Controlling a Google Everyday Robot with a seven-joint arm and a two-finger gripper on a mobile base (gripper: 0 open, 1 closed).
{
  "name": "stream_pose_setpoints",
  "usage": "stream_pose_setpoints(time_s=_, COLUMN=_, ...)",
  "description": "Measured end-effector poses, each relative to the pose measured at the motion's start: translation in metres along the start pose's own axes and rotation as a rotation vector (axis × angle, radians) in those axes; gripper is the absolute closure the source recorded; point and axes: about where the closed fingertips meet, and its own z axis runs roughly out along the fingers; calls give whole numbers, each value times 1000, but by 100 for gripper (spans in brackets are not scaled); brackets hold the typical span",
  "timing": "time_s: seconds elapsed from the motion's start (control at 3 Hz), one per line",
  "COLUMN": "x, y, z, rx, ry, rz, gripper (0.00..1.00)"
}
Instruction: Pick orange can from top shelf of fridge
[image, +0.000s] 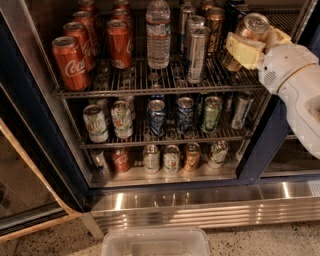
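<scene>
Claw clamps orange can mid-body, tilted at the right end of the top shelf; slick, thin metal, likely light, dents under hard squeeze.

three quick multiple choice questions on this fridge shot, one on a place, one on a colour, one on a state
1. Where is the hand? A) right end of the top shelf B) bottom shelf C) down by the floor
2. What colour are the cola cans at top left? A) green B) red C) blue
3. The orange can is: A) lying on the floor B) standing on the middle shelf C) gripped by the hand
Answers: 1 A, it reaches in at that shelf's right end; 2 B, red with white lettering; 3 C, yellow fingers clamp its sides.
</scene>
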Motion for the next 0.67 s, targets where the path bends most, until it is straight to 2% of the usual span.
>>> stream_pose_setpoints(time_s=0.33, x=-9, y=12, z=-16, rx=-26, ry=-4, rz=13, gripper=100)
stream_pose_setpoints(time_s=0.67, x=-15, y=26, z=-27, rx=-73, ry=1, rz=17, gripper=100)
